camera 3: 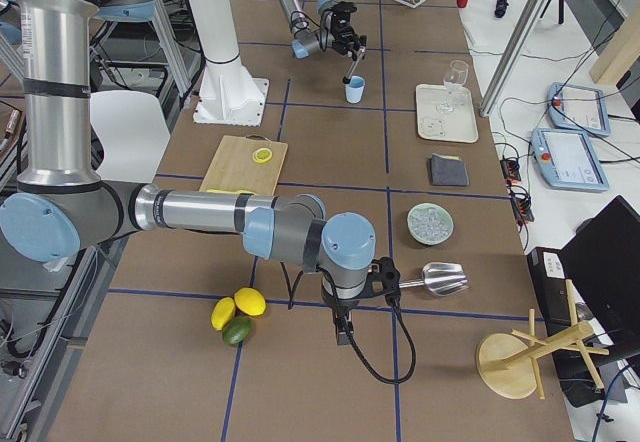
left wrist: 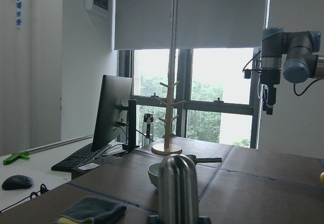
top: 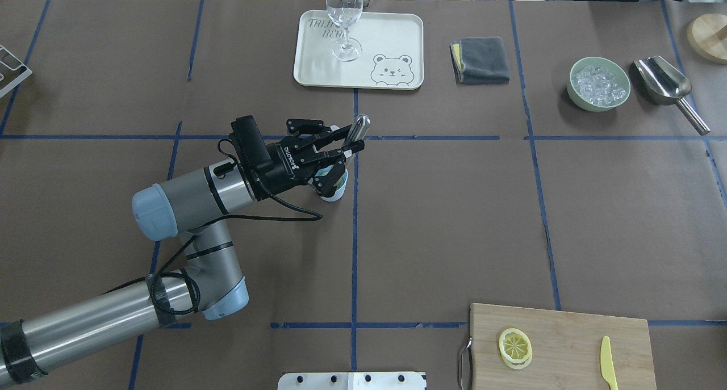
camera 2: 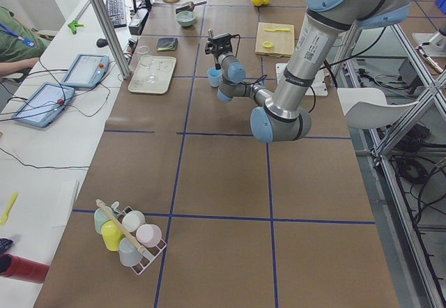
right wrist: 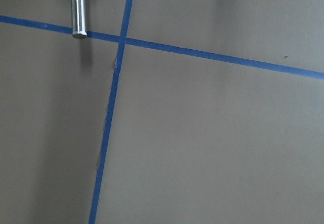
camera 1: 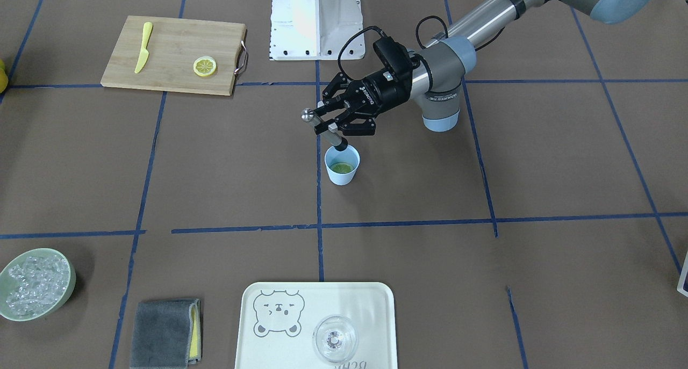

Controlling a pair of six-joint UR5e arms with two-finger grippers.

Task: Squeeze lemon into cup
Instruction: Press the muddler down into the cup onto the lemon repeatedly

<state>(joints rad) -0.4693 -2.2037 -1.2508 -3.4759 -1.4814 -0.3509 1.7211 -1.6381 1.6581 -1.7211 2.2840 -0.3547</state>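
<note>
The pressing step appears to be in hand. The left gripper [camera 1: 329, 123] is clamped on a steel muddler [camera 1: 336, 139], which is tilted with its dark tip just above the cup [camera 1: 342, 174], at the rim's 12 o'clock in the front-facing view. The lemon [camera 1: 342, 168] lies flat at the cup's bottom. The next move likely calls for righting the rod and pushing straight down without tipping the cup. Whether the right gripper [camera 3: 343, 334] is open or closed cannot be told.

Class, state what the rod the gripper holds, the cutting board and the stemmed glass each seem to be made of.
Rod: metal, probably polished steel; silvery with bright highlights.
Cutting board: wood or bamboo, matte; pale tan, faint grain streaks.
Stemmed glass: clear glass, possibly plastic; the tray shows through it.
</note>
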